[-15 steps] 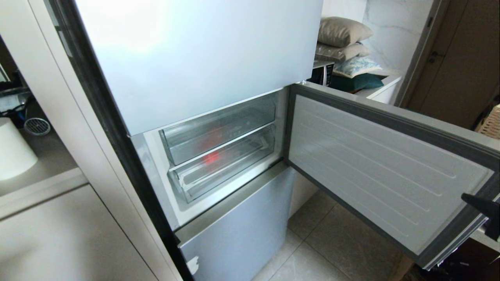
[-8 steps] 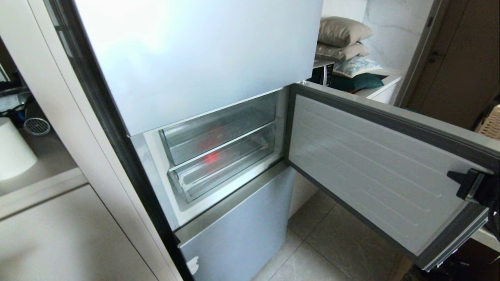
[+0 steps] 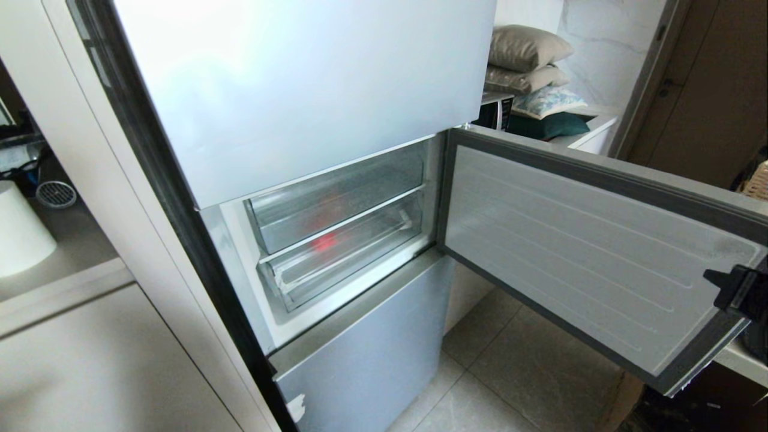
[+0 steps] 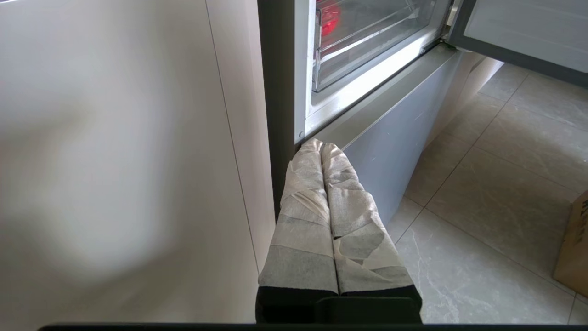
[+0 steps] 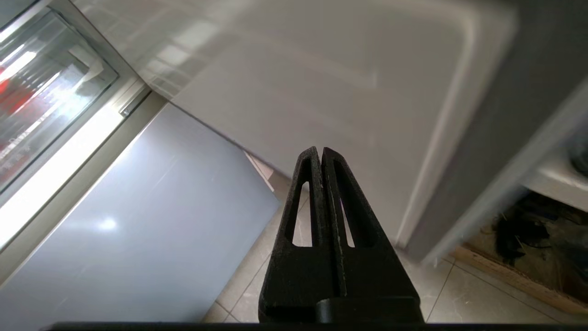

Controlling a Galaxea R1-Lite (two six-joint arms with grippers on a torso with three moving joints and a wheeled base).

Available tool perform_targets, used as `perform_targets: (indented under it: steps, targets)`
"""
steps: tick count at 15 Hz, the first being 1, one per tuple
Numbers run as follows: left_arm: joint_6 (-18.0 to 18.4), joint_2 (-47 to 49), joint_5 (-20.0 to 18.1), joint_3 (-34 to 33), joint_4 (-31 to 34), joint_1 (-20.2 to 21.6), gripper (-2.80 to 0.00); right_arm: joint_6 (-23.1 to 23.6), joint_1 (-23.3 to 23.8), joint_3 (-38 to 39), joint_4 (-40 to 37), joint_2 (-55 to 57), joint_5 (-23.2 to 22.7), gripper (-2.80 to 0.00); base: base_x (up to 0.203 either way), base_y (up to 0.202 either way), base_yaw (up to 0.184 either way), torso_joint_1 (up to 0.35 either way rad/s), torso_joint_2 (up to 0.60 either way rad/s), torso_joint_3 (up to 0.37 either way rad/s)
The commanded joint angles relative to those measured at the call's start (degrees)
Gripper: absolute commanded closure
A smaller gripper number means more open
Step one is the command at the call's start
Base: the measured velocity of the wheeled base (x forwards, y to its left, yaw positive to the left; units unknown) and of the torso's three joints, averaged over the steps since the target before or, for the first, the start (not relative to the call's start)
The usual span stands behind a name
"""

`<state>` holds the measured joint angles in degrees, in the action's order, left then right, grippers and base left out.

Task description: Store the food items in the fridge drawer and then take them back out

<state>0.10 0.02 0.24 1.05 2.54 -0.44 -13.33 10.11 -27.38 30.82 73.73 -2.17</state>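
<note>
Head view: middle fridge door [image 3: 588,252] swung wide to the right, ribbed inner liner facing the camera, closed pale upper door [image 3: 300,84] above and grey-blue lower panel [image 3: 366,354] below. Inside the open compartment, two clear bins stacked: upper bin [image 3: 336,201] over the fridge drawer [image 3: 348,249], pushed in, long axis running left to right across the opening, front lip toward the camera. Red blur of the food items [image 3: 324,242] glowing through the plastic at left-centre; which bin holds them, impossible to tell, and only one patch made out. Right claw [image 3: 729,288] black, poking in at the door's far edge. Cushions [image 3: 528,66] piled on a white worktop [image 3: 591,135] behind; pale cabinet [image 3: 90,348] at left.

Left wrist view: left claw [image 4: 321,145], fingers [image 4: 342,197] wrapped in grey tape and pressed together, empty, parked low by the fridge's dark side edge [image 4: 275,105], tips near the lower panel's top corner. Drawer corner and red item [image 4: 330,20] above; tiled floor [image 4: 496,184] and a cardboard box [image 4: 574,248] to the side.

Right wrist view: right claw [image 5: 320,149] closed, holding nothing, before the door liner [image 5: 330,96], above the lower panel [image 5: 151,220]; clear bins with red smear [image 5: 18,96] off to one side.
</note>
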Motion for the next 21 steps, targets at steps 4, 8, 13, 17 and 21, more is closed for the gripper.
perform_targets:
  steps: [4, 8, 13, 17, 21]
  targets:
    - [-0.01, 0.06, 0.02, 0.01, 0.01, 0.00, 0.00, 0.70, -1.82, 6.99, -0.06, -15.66, -1.56, 0.00, 0.000, 0.000, 0.000, 0.000, 0.00, 0.000]
    - [-0.01, -0.02, 0.02, 0.01, 0.01, 0.00, 0.00, 6.74, -3.20, 17.71, -4.49, -35.79, -4.83, 0.00, 0.000, 0.000, 0.000, 0.000, 0.00, 0.000]
    - [-0.01, -0.02, 0.02, 0.01, 0.01, 0.00, 0.00, 14.44, -4.15, 25.17, -23.63, -57.30, -9.23, 0.00, 0.000, 0.000, 0.000, 0.000, 0.00, 0.000]
    - [-0.01, -0.02, 0.02, 0.01, 0.01, 0.00, 0.00, 22.90, -5.49, 27.37, -29.02, -57.68, 0.51, 0.00, 0.000, 0.000, 0.000, 0.000, 0.00, 0.000]
    - [-0.01, -0.02, 0.02, 0.01, 0.01, 0.00, 0.00, 20.31, -5.95, 27.38, -31.30, -57.88, 0.69, 0.00, 0.000, 0.000, 0.000, 0.000, 0.00, 0.000]
